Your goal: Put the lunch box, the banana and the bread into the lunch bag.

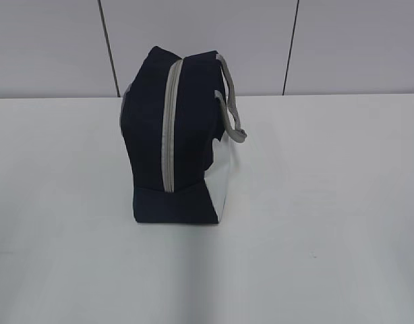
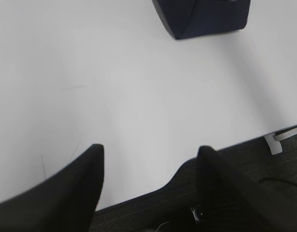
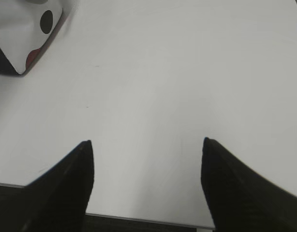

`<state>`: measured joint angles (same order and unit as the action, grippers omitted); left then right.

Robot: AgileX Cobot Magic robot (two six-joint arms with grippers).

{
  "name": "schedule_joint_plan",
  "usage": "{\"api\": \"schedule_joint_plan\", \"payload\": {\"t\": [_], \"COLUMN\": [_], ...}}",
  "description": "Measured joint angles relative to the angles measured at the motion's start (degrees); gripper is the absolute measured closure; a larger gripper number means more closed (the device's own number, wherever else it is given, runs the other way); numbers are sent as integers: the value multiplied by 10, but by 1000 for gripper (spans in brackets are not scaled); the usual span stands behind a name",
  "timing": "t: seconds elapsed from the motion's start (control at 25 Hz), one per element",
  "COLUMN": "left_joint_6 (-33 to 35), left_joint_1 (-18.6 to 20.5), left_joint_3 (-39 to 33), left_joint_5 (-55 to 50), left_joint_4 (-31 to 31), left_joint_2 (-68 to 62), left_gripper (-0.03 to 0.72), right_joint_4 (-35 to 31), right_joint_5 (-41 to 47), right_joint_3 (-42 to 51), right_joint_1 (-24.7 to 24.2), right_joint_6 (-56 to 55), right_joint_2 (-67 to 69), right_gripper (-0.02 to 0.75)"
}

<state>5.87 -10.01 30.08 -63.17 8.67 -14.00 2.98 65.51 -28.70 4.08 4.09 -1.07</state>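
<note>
My left gripper [image 2: 149,154] hangs closest in, jaws spread wide with nothing between them, poised over the near edge of the white table [image 2: 114,96] with dark floor showing below. My right gripper [image 3: 146,145] is the same story: fingers well apart, empty, bare tabletop underneath. Further out, the lunch bag [image 1: 173,138] stands upright mid-table, zipper closed along its navy end panel, grey strap handle [image 1: 232,101] drooping over the white side. From my left wrist its navy corner sits at about one o'clock; from my right wrist its white panel peeks in at eleven o'clock, well apart from both grippers.
</note>
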Motion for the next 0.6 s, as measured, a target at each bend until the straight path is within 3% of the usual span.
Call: {"api": "schedule_joint_plan", "payload": {"t": [0.6], "left_joint_6": [0], "left_joint_1": [7], "left_joint_3": [0], "left_joint_5": [0], "left_joint_4": [0], "left_joint_2": [28], "left_gripper": [265], "right_joint_4": [0], "right_joint_5": [0], "right_joint_3": [0], "right_joint_1": [0], "right_joint_6": [0], "right_joint_2": [0], "right_gripper": [226]}}
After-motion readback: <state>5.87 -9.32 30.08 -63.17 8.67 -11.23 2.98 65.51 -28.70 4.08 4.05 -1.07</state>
